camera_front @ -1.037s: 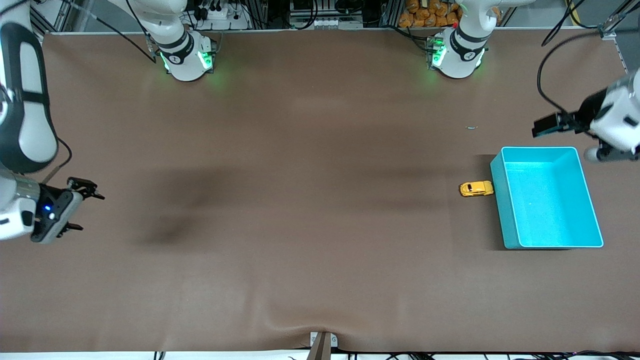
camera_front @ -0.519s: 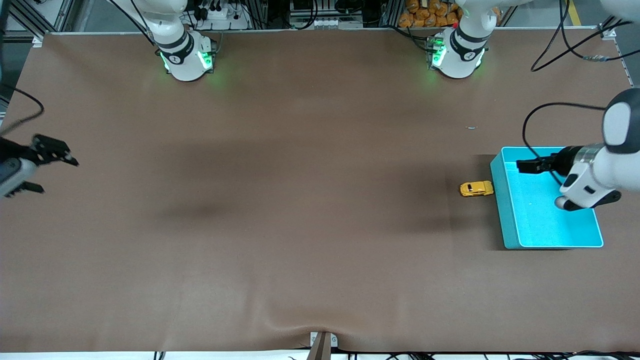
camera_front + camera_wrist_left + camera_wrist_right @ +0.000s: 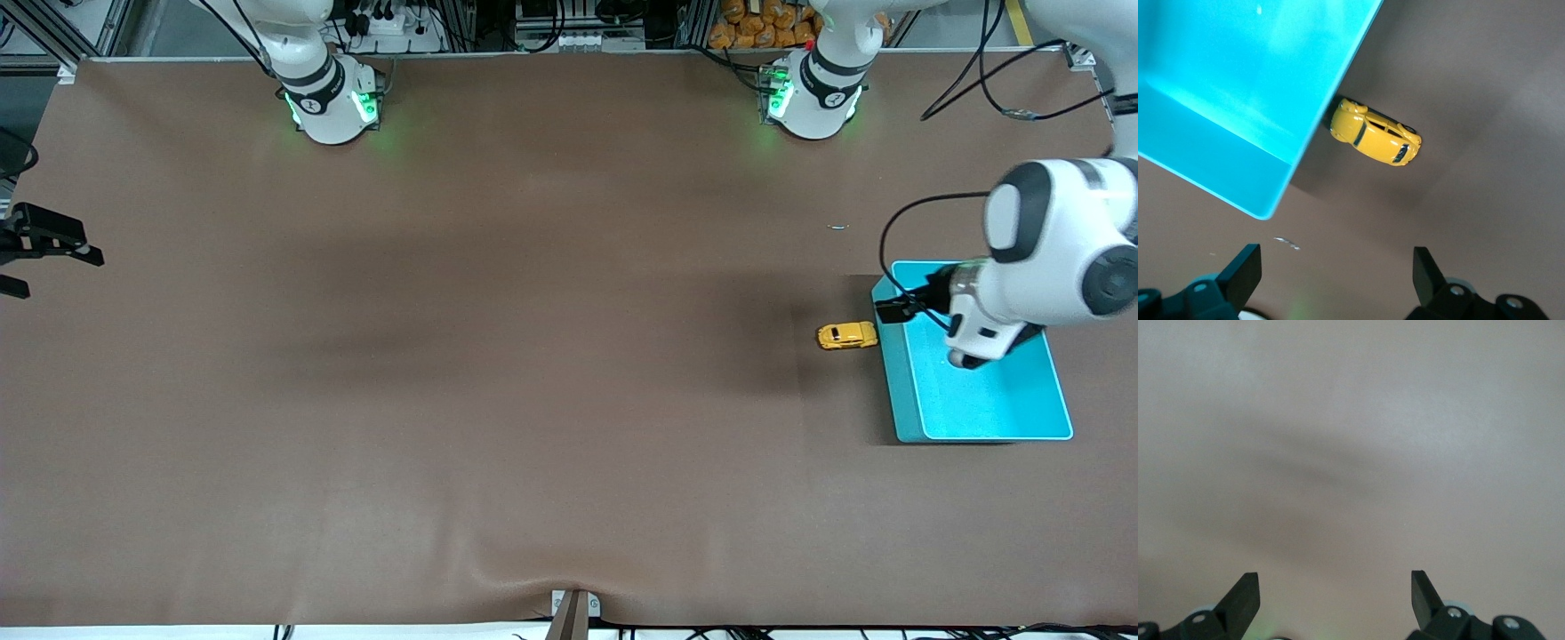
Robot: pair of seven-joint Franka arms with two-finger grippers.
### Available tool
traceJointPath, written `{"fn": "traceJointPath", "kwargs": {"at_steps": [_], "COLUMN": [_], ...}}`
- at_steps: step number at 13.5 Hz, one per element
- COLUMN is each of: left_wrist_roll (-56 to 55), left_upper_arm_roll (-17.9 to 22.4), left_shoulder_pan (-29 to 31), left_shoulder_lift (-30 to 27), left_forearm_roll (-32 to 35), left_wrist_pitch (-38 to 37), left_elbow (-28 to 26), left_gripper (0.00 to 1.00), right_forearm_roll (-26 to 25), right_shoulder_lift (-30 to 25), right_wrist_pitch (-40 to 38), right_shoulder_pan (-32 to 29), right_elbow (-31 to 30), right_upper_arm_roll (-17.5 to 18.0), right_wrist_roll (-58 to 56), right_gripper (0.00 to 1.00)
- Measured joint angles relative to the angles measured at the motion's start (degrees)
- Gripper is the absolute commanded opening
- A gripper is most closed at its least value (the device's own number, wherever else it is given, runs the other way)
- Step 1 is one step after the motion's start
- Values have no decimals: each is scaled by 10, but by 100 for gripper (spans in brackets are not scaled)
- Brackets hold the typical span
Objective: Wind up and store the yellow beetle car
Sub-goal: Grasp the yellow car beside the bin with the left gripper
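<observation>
The yellow beetle car [image 3: 847, 335] stands on the brown table right beside the cyan bin [image 3: 978, 434], at the left arm's end of the table. In the left wrist view the car [image 3: 1376, 133] lies against the wall of the bin [image 3: 1238, 87]. My left gripper [image 3: 892, 309] is open and empty over the bin's rim beside the car; it also shows in the left wrist view [image 3: 1337, 280]. My right gripper [image 3: 53, 267] is open and empty over the table's edge at the right arm's end, with only bare table under it in the right wrist view [image 3: 1335, 600].
The bin is empty. A small pale scrap [image 3: 839, 227] lies on the table, farther from the front camera than the car. The arm bases [image 3: 331, 98] stand along the table's back edge. A clamp [image 3: 574, 609] sits at the front edge.
My left gripper has swung down across the bin to its rim beside the car. My right gripper has drawn back toward the table's edge. The car and bin have not moved.
</observation>
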Motion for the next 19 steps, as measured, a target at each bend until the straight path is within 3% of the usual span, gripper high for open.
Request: {"fn": "traceJointPath", "kwargs": {"at_steps": [4,7,12,19], "left_wrist_roll": [-157,-246,-428,-612], "left_upper_arm_roll": [-26,-27,-26,-23], "left_shoulder_pan": [-1,1,3,14], "left_shoulder_lift": [-15,-16,-16,7], "left_forearm_roll": [0,0,0,35], "left_wrist_pitch": [86,114,209,275], "left_elbow": [-83,-96,-131,-146], "left_gripper": [100,100,100,100], "right_forearm_roll": [-1,-1,-2,-16], "right_shoulder_lift": [-23,-36,-109,-131], "right_wrist_pitch": [-1,6,80,90], "right_shoulder_pan": [25,30,38,45], "right_elbow": [1,-8,-124,-160], "right_upper_arm_roll": [8,9,10,13], "right_wrist_roll": [118,145,148,148], "right_gripper": [100,100,100,100]}}
